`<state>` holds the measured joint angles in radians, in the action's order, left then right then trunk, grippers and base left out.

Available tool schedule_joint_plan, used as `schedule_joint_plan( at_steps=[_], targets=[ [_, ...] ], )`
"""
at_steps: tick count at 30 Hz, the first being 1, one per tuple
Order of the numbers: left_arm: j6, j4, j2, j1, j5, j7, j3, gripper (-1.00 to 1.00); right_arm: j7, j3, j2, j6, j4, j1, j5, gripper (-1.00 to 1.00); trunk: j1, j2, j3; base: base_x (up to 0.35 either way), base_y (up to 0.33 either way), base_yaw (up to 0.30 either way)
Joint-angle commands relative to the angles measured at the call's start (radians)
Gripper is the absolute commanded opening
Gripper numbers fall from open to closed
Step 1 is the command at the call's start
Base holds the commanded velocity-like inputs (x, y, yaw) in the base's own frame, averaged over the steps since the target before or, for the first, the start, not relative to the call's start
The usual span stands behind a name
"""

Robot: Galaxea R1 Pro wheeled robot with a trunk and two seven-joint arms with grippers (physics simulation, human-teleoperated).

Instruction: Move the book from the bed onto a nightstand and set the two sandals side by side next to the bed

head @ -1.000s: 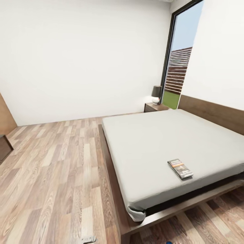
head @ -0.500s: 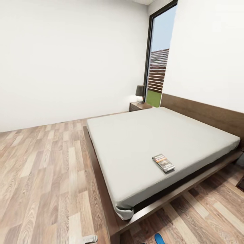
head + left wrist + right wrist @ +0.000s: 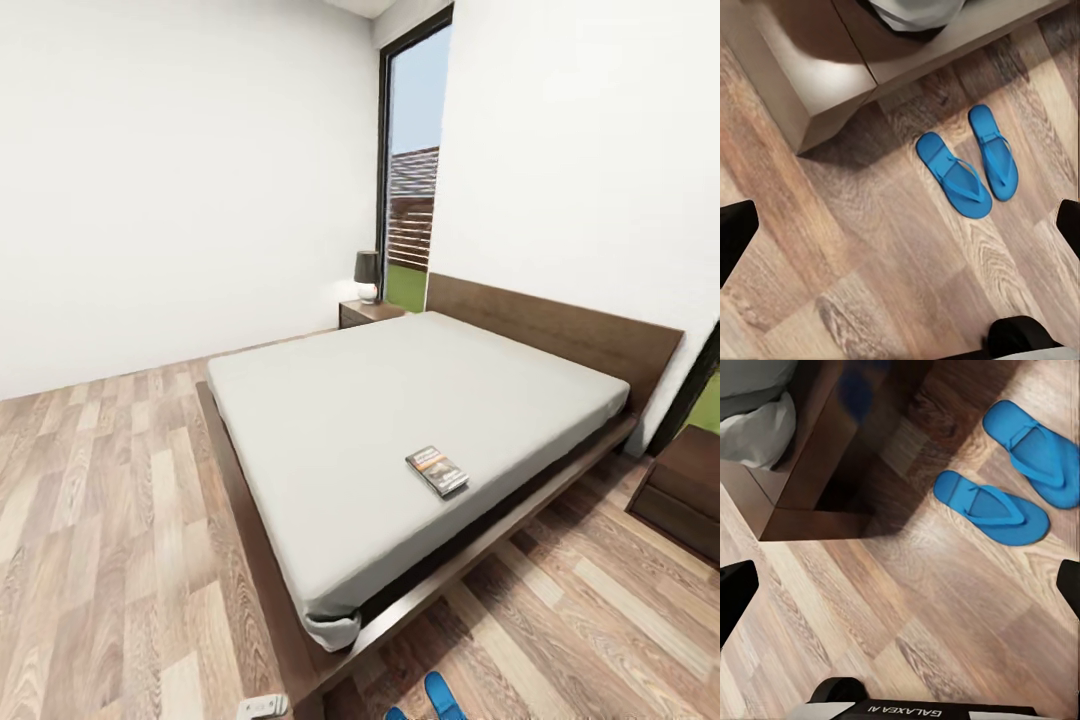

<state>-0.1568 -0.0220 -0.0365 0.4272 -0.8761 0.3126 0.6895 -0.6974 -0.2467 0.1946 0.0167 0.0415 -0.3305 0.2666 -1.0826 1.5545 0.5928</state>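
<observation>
While the book [image 3: 437, 470] lies flat on the pale mattress of the bed [image 3: 330, 420], near the bed's right-hand side edge, the two blue sandals [image 3: 971, 167] rest on the wood-plank floor [image 3: 110, 520] just off the bed's dark corner, close together and roughly parallel. One nightstand [image 3: 368, 312] stands beside the headboard under a small lamp [image 3: 367, 273], by the tall window [image 3: 410, 180]; another dark cabinet [image 3: 688, 490] sits at the bed's near side. Both wrist views show dark fingertips [image 3: 736, 232] spread wide at the frame edges, so left and right jaws are open, holding nothing above the floor.
</observation>
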Motion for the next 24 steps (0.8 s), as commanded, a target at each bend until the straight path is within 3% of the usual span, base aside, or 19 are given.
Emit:
schedule_joint_plan(
  at_steps=[1,24],
  targets=[
    [-0.004,0.002,0.0,0.001,-0.009,0.004,0.008,1.0,-0.004,0.0,0.0,0.002,-0.002,-0.001,0.003,1.0,0.0,0.0,0.001,0.0,0.0,-0.3],
    [-0.005,0.002,0.0,0.001,-0.009,0.004,0.008,1.0,-0.004,0.0,0.0,0.002,-0.002,-0.001,0.003,1.0,0.0,0.0,0.001,0.0,0.0,-0.3]
  ],
)
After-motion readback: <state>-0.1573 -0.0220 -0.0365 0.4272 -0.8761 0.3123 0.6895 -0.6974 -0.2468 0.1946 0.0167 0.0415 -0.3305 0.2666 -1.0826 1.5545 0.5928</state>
